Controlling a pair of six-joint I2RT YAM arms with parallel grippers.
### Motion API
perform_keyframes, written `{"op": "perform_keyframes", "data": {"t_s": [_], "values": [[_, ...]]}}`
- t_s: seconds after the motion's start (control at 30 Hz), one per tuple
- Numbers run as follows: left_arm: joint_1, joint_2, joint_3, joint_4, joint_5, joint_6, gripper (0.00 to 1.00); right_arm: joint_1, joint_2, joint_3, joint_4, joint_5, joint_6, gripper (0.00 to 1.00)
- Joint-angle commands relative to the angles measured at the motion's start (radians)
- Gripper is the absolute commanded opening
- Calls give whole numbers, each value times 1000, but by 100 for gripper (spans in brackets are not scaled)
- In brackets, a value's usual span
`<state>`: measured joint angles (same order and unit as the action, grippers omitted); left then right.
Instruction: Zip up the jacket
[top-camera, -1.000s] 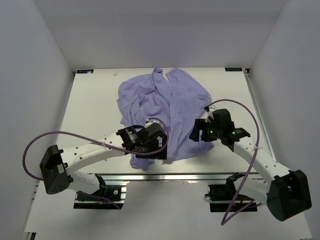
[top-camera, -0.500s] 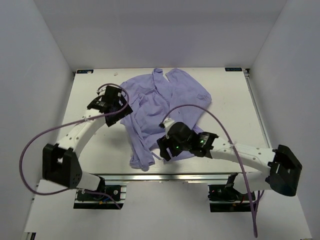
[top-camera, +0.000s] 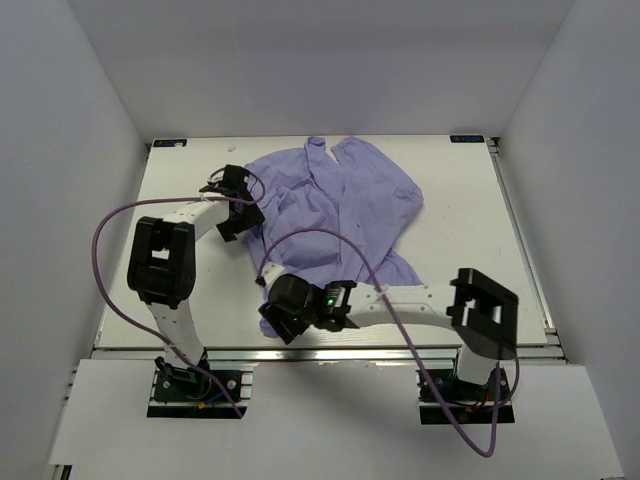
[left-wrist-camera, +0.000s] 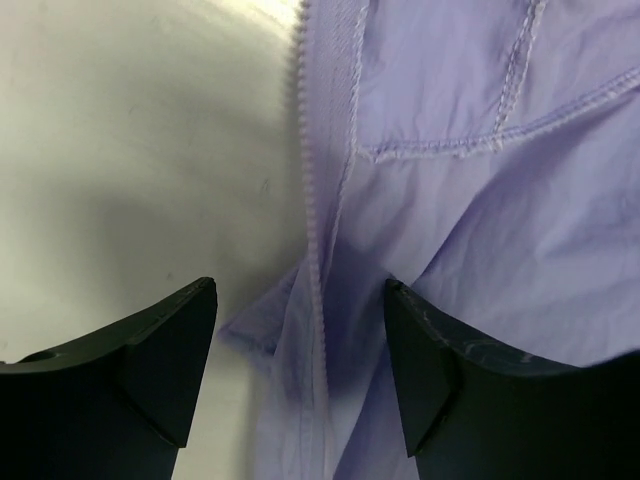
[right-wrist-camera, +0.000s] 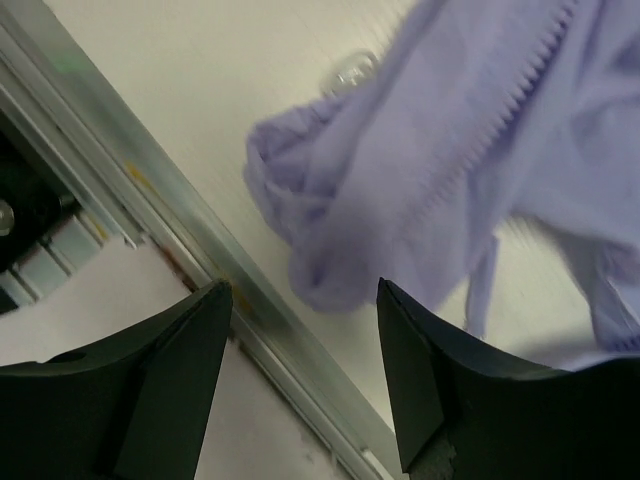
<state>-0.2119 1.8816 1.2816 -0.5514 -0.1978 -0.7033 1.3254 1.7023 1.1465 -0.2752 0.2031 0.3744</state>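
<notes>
The lavender jacket (top-camera: 335, 205) lies crumpled and unzipped in the middle of the table. My left gripper (top-camera: 238, 212) is open at its left edge. In the left wrist view the open gripper (left-wrist-camera: 300, 370) straddles a zipper-teeth edge (left-wrist-camera: 305, 200) of the jacket (left-wrist-camera: 480, 200) without touching it. My right gripper (top-camera: 274, 322) is open at the jacket's near-left corner. In the right wrist view the open gripper (right-wrist-camera: 300, 380) hovers over the bunched hem (right-wrist-camera: 340, 230), with another row of zipper teeth (right-wrist-camera: 520, 100) further up. Both grippers are empty.
An aluminium rail (top-camera: 330, 352) runs along the table's front edge and shows just under the right fingers (right-wrist-camera: 150, 210). A small clear shiny thing (right-wrist-camera: 350, 70) lies on the table beside the hem. Purple cables loop over both arms. White walls enclose the table.
My right gripper moved left and nearer, from the jacket's lower middle to its near-left corner. My left gripper moved far left and away from the front, onto the jacket's left edge. The jacket's near hem has shifted.
</notes>
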Motion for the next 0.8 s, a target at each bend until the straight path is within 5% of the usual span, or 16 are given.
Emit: {"op": "perform_keyframes", "data": {"t_s": [0.0,0.1,0.27,0.33,0.4,0.43,0.77], "values": [[5,26,54,59,-25,10,76,14,80,94,-25,79,-11,65],[5,71,65,77,-8,10,63,14,144,159,-76,114,9,63],[5,108,113,50,-44,14,21,14,178,196,-130,185,41,46],[3,113,125,39,-66,18,0,14,169,190,-125,190,50,26],[5,110,145,31,-63,33,0,14,155,171,-113,179,47,3],[5,103,150,31,-57,37,0,14,148,171,-113,171,41,0],[-1,-99,169,168,41,102,0,12,-22,173,-85,-76,35,0]]}}
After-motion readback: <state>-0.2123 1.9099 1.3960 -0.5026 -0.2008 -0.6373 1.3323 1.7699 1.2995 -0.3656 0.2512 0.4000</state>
